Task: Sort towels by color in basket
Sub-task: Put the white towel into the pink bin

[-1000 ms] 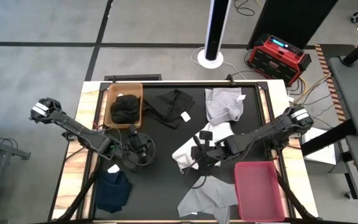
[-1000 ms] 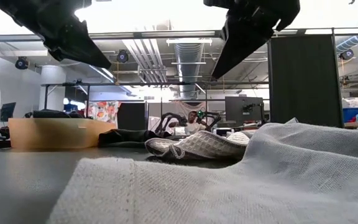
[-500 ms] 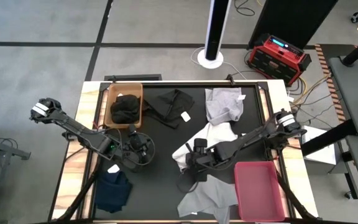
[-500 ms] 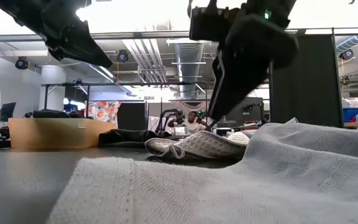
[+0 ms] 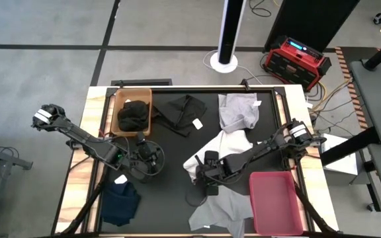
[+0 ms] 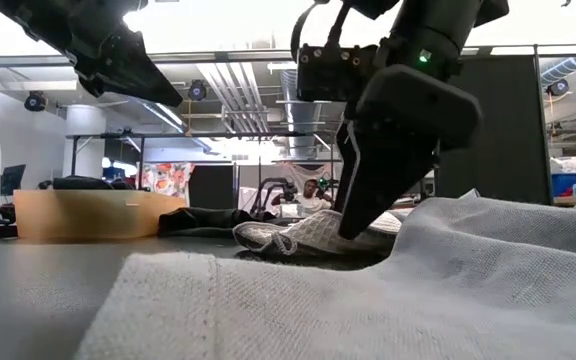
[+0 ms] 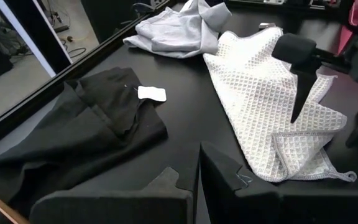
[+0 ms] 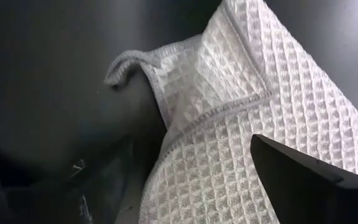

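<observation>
A white waffle towel (image 5: 222, 148) lies crumpled mid-table, its near-left corner (image 8: 166, 81) folded over. My right gripper (image 5: 207, 173) hangs open over that corner, fingers pointing down (image 6: 360, 205). My left gripper (image 5: 151, 158) waits shut above the bare mat at the left (image 7: 194, 177). A black towel (image 5: 179, 109) with a white tag (image 7: 151, 93) lies flat at the far middle, and a grey towel (image 5: 238, 109) lies at the far right. Another grey towel (image 5: 220, 210) lies at the near edge, and a navy towel (image 5: 120, 201) lies near left. My right gripper comes at the white towel's folded corner from above. Its open fingers (image 8: 303, 177) stand one on either side of the stitched hem (image 8: 197, 118). I cannot tell whether the tips touch the cloth. The towel lies slack on the mat.
A tan plastic basket (image 5: 119, 120) at the far left holds a black towel (image 5: 134, 114). A red basket (image 5: 276, 203) stands at the near right. Metal rails frame the black mat (image 5: 170, 185). People and desks show in the room beyond the table.
My right gripper has gone down and a little toward the table's left, onto the white towel's near-left corner, and its fingers have opened wide. The towels have stayed where they were.
</observation>
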